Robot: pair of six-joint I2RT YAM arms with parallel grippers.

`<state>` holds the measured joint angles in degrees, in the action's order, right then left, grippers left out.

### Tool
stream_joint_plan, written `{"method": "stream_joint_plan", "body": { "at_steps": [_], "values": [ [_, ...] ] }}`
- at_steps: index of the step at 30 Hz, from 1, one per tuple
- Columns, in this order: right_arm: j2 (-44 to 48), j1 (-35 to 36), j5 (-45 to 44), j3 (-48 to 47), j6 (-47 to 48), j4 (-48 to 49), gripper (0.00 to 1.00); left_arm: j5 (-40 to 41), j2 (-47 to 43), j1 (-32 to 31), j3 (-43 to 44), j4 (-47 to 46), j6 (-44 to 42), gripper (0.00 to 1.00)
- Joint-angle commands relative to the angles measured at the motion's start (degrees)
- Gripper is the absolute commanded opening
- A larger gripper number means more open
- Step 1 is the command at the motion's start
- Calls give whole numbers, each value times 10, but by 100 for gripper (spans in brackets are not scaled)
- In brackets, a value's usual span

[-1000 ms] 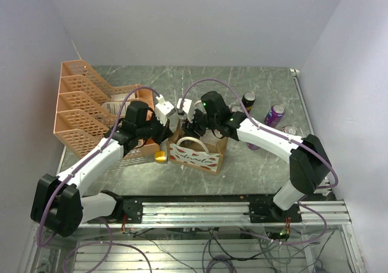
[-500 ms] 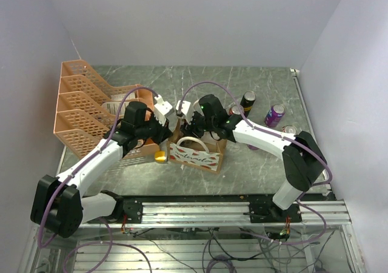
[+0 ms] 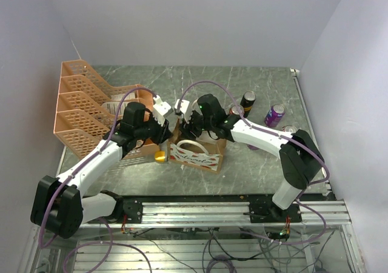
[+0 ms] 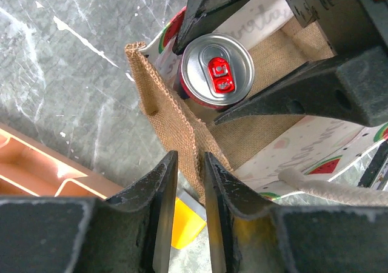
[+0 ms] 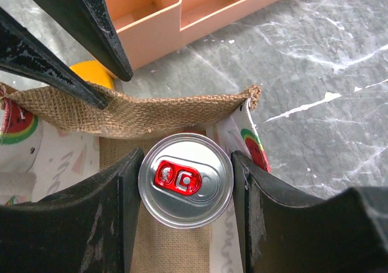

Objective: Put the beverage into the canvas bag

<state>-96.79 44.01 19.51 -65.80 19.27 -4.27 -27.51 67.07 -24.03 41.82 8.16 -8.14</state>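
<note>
One can point(image 5: 185, 180) inside canvas bag point(image 5: 139, 112), pinched by right end effector point(image 5: 185, 164); left end effector point(image 4: 190, 164) parted.

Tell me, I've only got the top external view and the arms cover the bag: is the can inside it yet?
Observer: Yes. The right wrist view shows the beverage can upright within the canvas bag, near one corner of its open mouth.
Operator: Is the right gripper holding it?
Observer: Yes. The right gripper is shut on it, with a finger against each side.
Operator: And the left one?
Observer: The left gripper straddles the bag's burlap side wall with a narrow gap between the fingers. I can't tell whether it pinches the cloth.
</note>
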Motion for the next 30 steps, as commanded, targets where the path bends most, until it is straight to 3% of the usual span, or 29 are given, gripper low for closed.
{"method": "stream_joint_plan", "body": {
  "at_steps": [1,3,10,13,30],
  "values": [
    [-19,0,-7,-24,5,6,35,-8,-7,3,-12,6,0,35],
    [-22,0,-4,-29,6,0,44,-8,-7,3,-11,7,0,35],
    [-19,0,-1,-38,10,-14,56,-3,-6,3,-7,9,4,35],
    [-14,-1,-3,-40,12,-19,66,-2,-4,3,-4,10,7,35],
    [0,-1,-2,-68,19,-46,77,10,5,3,3,13,13,35]
  ]
}}
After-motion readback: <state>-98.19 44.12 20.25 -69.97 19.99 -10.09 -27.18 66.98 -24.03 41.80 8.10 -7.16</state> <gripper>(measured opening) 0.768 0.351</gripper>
